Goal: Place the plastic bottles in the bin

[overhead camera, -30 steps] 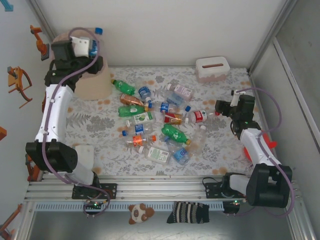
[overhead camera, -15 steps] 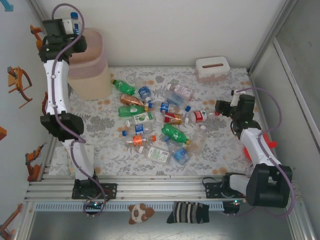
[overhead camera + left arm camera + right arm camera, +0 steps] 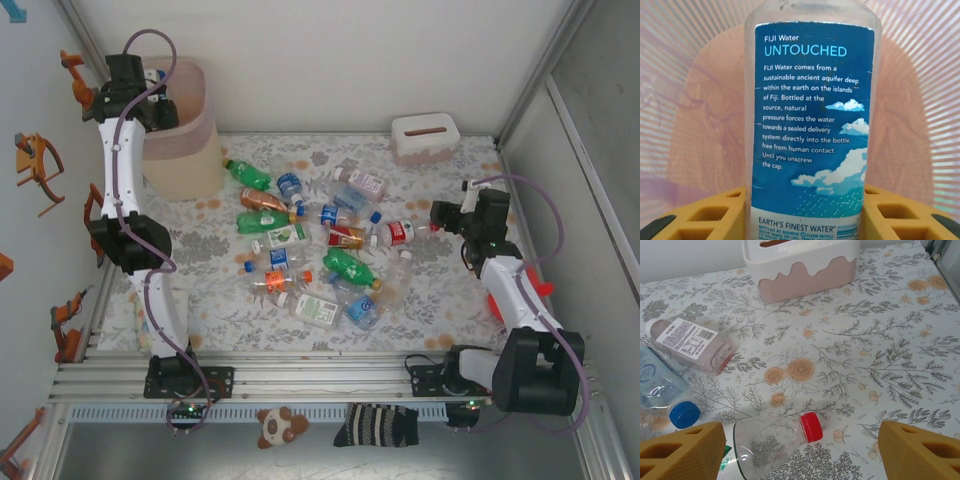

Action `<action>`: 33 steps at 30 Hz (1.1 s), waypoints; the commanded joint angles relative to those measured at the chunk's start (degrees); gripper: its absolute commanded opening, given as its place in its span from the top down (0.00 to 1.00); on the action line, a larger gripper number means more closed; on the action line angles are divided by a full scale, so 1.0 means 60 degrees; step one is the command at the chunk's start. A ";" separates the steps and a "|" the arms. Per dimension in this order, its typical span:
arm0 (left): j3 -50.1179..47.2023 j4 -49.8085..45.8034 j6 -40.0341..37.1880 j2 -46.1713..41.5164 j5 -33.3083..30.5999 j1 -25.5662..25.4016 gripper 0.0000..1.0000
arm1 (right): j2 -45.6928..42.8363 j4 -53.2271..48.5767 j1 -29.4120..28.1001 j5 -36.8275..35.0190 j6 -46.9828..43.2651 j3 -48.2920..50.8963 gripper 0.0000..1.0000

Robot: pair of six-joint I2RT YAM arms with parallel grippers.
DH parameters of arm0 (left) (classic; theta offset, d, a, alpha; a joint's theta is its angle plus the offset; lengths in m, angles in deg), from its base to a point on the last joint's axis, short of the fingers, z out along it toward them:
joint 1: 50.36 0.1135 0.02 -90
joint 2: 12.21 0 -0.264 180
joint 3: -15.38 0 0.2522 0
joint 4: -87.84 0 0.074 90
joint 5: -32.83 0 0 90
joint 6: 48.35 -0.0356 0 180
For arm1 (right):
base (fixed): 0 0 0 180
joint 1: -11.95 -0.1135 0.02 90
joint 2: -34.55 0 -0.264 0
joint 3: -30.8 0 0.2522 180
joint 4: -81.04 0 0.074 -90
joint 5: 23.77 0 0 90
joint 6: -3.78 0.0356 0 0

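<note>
The left claw (image 3: 150,86) has swung in over the bin (image 3: 190,150), pinching a blue-labelled bottle (image 3: 812,125) above its pink inside; the drop is in hand, needing only release; the right claw (image 3: 441,216) hangs spread over a red-capped bottle (image 3: 775,442) on the tabletop (image 3: 420,290).

The table (image 3: 440,300) is covered with a pale cloth printed with grey branches and small orange flowers. Behind it stands a plain white back wall (image 3: 330,60). A grey panel (image 3: 600,130) closes the right side, with a slanted metal post (image 3: 540,70) at its corner. On the light blue left wall (image 3: 25,220) hang some orange-brown figures (image 3: 38,160). Aluminium rails (image 3: 320,385) run along the near edge of the table. Below them a small plush toy (image 3: 281,426) and a striped cloth (image 3: 377,425) lie on a grey surface. The light is soft and even.
</note>
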 commanded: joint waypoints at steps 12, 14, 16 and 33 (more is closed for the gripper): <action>-0.0329 -0.2542 -0.0010 -0.0840 -0.0386 -0.0305 0.55 | 0.0228 0.0251 0.0016 0.0157 0.0027 -0.0238 0.22; -0.0561 -0.2620 0.0017 -0.1025 -0.0435 -0.0392 0.55 | 0.0322 0.0217 0.0006 0.0237 0.0027 -0.0338 0.22; -0.0734 -0.2643 0.0044 -0.1201 -0.0551 -0.0457 0.55 | 0.0359 0.0188 0.0014 0.0269 0.0024 -0.0401 0.22; -0.0455 -0.2960 0.0144 -0.1475 -0.0586 -0.0532 0.39 | 0.0272 0.0233 0.0003 0.0269 0.0042 -0.0314 0.23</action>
